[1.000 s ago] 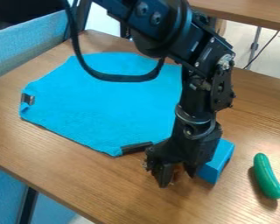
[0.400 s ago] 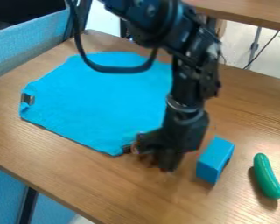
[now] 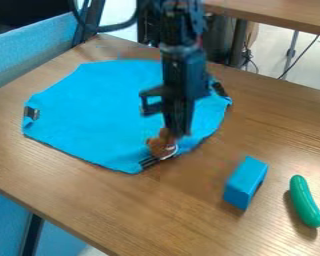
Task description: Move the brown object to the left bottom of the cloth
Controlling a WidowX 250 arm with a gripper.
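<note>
The pincer [image 3: 168, 140] had the brown object [image 3: 161, 144] in its grip, with the toy at its tips. The brown object was over the near edge of the blue cloth [image 3: 96, 110], right by a black clip [image 3: 149, 162]. That was too far right, so the job in hand seemed to be carrying it to the left bottom part.

To do it well, the arm [image 3: 181, 65] needed to lift the toy a bit first, so it did not drag the cloth or bump the clip. Then it needed to go left, slow and low, and stop over flat cloth, in from the edge. The pincer had to set the toy down softly, let go, and go straight up. If it let go too soon, the toy could roll onto the desk [image 3: 89, 195].
</note>
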